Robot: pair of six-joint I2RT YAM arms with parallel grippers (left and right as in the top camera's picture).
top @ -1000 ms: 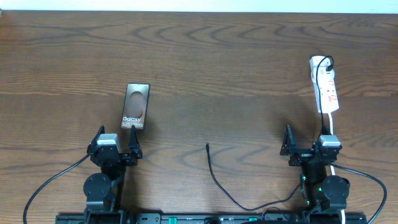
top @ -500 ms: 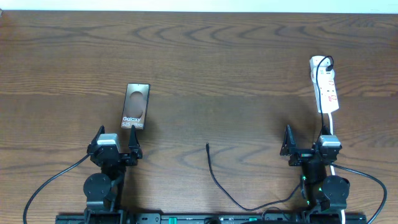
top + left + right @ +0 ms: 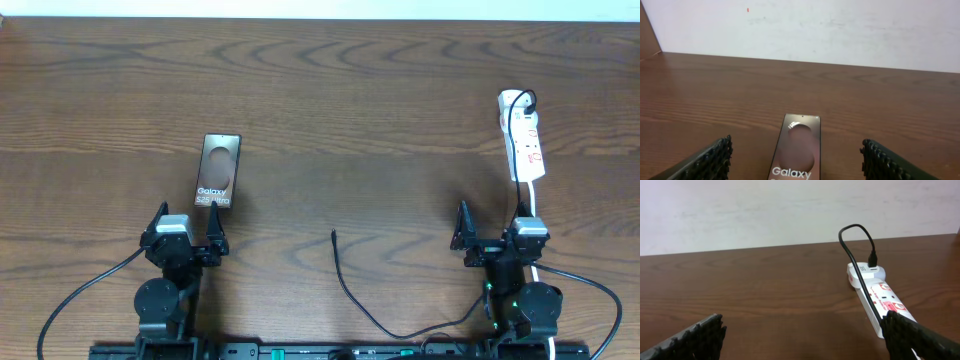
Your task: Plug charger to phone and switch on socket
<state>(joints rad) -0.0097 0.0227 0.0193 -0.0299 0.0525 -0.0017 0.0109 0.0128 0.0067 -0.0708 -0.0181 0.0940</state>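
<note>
The phone lies flat on the table at left, screen up with "Galaxy S25 Ultra" lettering; it also shows in the left wrist view. My left gripper is open and empty just in front of the phone's near end. The charger cable curls on the table at centre, its plug tip free. The white socket strip lies at right, with a black cable plugged into its far end. My right gripper is open and empty just short of the strip.
The strip's white cord runs toward the right arm's base. Black robot cables trail beside both arm bases at the front edge. A white wall stands behind the table's far edge.
</note>
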